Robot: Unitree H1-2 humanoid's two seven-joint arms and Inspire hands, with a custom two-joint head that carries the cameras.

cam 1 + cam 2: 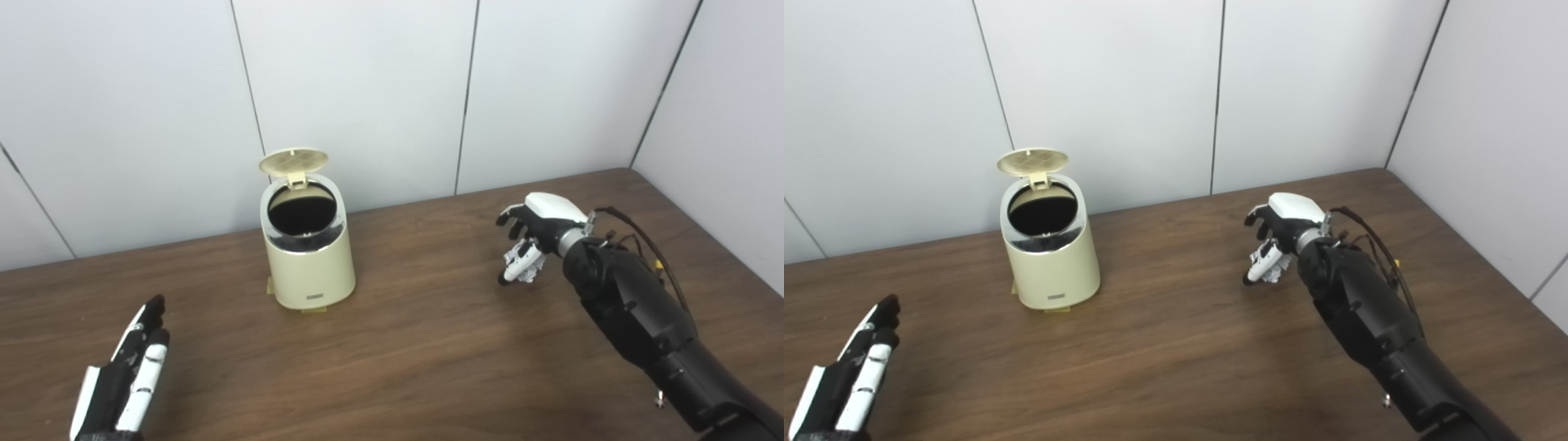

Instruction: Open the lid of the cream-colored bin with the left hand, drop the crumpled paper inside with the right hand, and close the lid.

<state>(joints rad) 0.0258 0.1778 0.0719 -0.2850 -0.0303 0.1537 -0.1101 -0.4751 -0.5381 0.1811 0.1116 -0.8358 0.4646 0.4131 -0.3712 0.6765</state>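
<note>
The cream-colored bin [309, 260] stands upright on the brown wooden worktop [416, 343], toward the back and left of centre, near the white panelled wall [367, 92]. Its lid [293, 161] is swung up on the rear hinge and stands open, so the dark inside shows through the round mouth with its shiny metal rim.

The left hand [125, 380] lies low at the front left corner, well apart from the bin, its fingers stretched out straight and pointing toward the back, holding nothing.

The right hand [531, 236] is on the right side of the worktop, well apart from the bin, palm down with its fingers curled over the crumpled paper [530, 267]. The white paper sits under the palm, behind the thumb, not yet clasped. Whether the paper is lifted clear of the wood or resting on it cannot be told.
</note>
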